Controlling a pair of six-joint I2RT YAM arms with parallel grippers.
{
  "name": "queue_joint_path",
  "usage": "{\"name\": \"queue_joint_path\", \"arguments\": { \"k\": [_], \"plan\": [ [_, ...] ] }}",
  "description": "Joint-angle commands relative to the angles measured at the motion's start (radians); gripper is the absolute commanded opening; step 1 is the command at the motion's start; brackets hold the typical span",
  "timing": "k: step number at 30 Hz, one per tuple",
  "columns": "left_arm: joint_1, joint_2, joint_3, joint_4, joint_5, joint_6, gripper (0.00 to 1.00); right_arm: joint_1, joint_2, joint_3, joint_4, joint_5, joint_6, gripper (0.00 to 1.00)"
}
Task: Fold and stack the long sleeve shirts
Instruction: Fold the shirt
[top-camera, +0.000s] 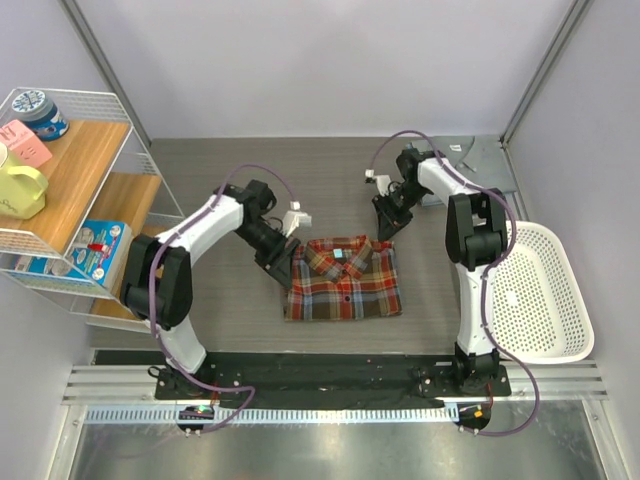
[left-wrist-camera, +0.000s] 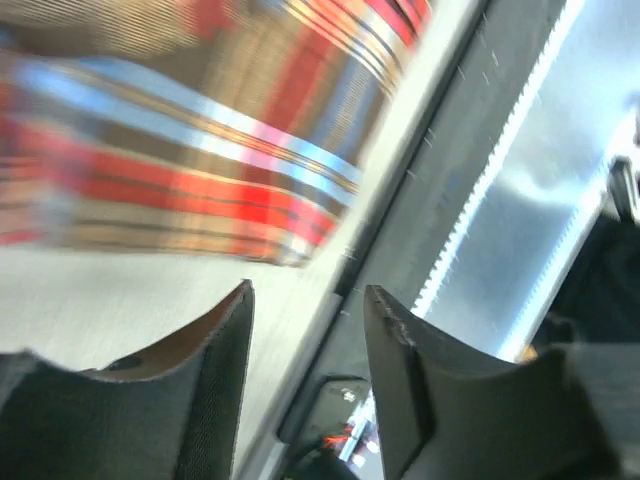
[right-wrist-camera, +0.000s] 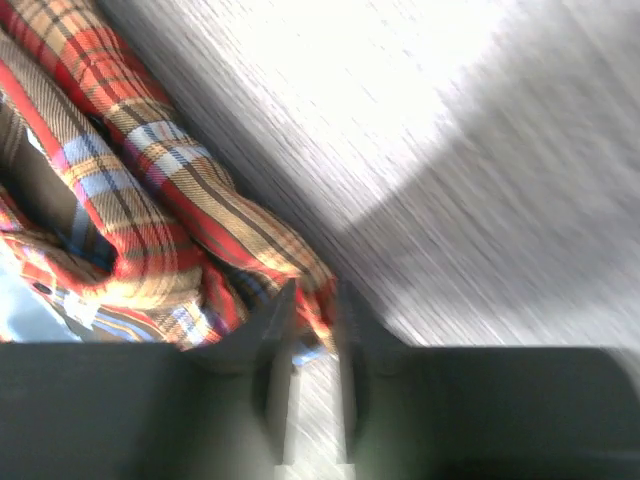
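The plaid long sleeve shirt (top-camera: 343, 279) lies folded into a rectangle in the middle of the table, collar toward the back. My left gripper (top-camera: 283, 258) hovers by the middle of its left edge. In the left wrist view this gripper (left-wrist-camera: 308, 292) is open with nothing between its fingers, and the plaid shirt (left-wrist-camera: 200, 150) sits beyond the tips, blurred. My right gripper (top-camera: 385, 228) is at the back right corner. In its wrist view the jaws (right-wrist-camera: 315, 295) stand narrow, pinching the edge of the plaid shirt (right-wrist-camera: 130, 200). A grey-blue shirt (top-camera: 482, 160) lies at the back right, partly hidden behind the right arm.
A white mesh basket (top-camera: 545, 300) sits at the right edge of the table. A wire shelf (top-camera: 70, 190) with a yellow mug, boxes and a tin stands at the left. A black rail (top-camera: 330, 375) runs along the near edge by the arm bases.
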Motion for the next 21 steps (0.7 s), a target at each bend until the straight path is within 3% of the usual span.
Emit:
{"name": "queue_joint_path", "arguments": {
  "k": [1,6,17,21],
  "plan": [
    [0.131,0.007,0.135,0.075,-0.009,-0.004,0.55,-0.037,-0.116,-0.018,-0.033,-0.001,-0.051,0.35],
    [0.145,0.192,0.336,0.079,-0.093,0.095,0.58,-0.031,-0.188,-0.104,0.042,-0.021,-0.08,0.5],
    [0.098,0.407,0.459,0.144,-0.14,0.134,0.6,-0.02,-0.069,-0.029,0.051,-0.047,-0.148,0.52],
    [0.076,0.432,0.434,0.151,-0.184,0.145,0.52,-0.008,-0.047,-0.068,0.059,-0.032,-0.191,0.5]
  ]
}}
